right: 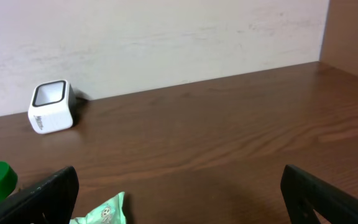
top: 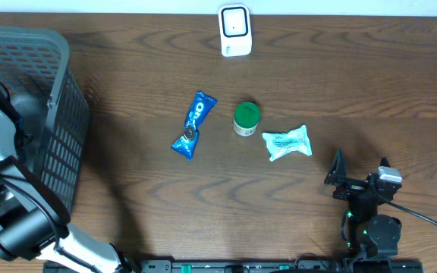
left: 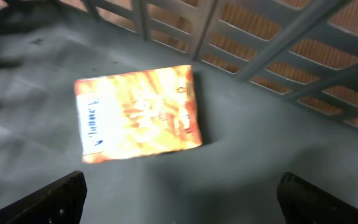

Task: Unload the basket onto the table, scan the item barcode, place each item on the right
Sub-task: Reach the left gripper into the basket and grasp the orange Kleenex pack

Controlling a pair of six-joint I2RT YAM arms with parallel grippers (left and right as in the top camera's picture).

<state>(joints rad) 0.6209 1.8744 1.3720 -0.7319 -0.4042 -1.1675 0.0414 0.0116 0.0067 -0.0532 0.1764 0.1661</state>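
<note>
Left gripper (left: 180,202): spread wide, empty, over orange packet (left: 138,113) in basket (left: 278,37). Right gripper (right: 179,196): spread wide, empty, above desk (right: 229,143).

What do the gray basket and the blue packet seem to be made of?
Gray basket: likely matte molded plastic, judging by its uniform lattice walls. Blue packet: probably glossy plastic film; it looks crinkled, with shiny highlights.

The left gripper (left: 182,199) and the right gripper (right: 182,196) each have fingers (left: 55,199) spread wide apart.
</note>
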